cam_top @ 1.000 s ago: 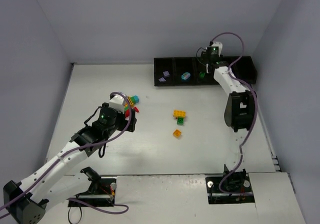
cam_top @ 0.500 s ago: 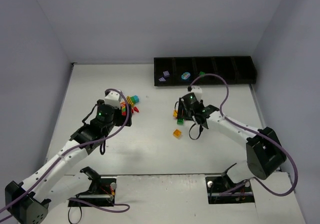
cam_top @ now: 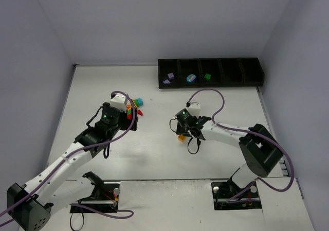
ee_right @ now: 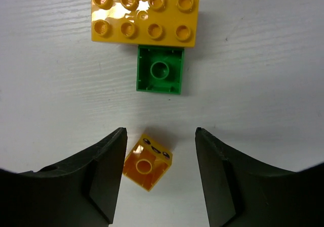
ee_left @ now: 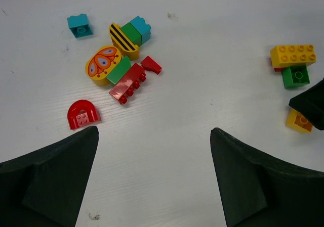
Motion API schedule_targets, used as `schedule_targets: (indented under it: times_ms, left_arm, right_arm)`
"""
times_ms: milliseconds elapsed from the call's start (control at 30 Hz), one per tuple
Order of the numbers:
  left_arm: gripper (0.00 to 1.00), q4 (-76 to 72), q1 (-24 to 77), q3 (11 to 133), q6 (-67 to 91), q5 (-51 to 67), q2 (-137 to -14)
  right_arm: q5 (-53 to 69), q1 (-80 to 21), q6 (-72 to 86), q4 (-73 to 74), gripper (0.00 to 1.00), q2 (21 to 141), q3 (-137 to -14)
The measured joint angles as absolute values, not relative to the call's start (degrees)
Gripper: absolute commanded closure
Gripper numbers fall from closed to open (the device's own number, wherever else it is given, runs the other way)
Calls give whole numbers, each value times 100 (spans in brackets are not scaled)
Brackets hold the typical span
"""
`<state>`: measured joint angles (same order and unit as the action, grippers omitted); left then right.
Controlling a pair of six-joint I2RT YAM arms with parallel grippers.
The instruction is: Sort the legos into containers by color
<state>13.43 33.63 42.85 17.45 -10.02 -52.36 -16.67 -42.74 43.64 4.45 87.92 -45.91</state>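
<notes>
Four legos [cam_top: 190, 78] sit sorted in the tray [cam_top: 247, 72], top view. Left wrist: your left gripper [ee_left: 154, 151] gapes empty, short of the pile [ee_left: 124, 67]. Right wrist: your right gripper [ee_right: 160, 141] straddles the orange brick [ee_right: 147, 165], unclenched, aligned to pinch it.

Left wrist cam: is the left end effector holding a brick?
No: the left end effector is open, with only table showing in its gap.
</notes>
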Motion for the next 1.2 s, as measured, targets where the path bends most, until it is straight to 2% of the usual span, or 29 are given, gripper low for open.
schedule_targets:
  times_ms: [233, 500, 633, 867, 1200]
  left_arm:
    - [15, 1345, 3363, 4285, 1745, -989, -5236]
    - [15, 1345, 3363, 4285, 1743, -969, -5249]
    - [15, 1345, 3363, 4285, 1745, -969, -5251]
    - [15, 1345, 3363, 4285, 1743, -961, -5275]
    - [15, 1343, 3363, 4285, 1743, -930, -5280]
  right_arm:
    - [-1881, -4235, 4305, 246, 50, 9717, -5105]
    - [-2034, -3981, 4230, -220, 59, 9990, -5253]
    - [-2051, -3817, 4171, -375, 59, 10029, -5253]
    - [-2053, -3686, 3865, -458, 42, 10051, -5253]
    - [-1605, -3428, 2794, -548, 42, 10051, -5258]
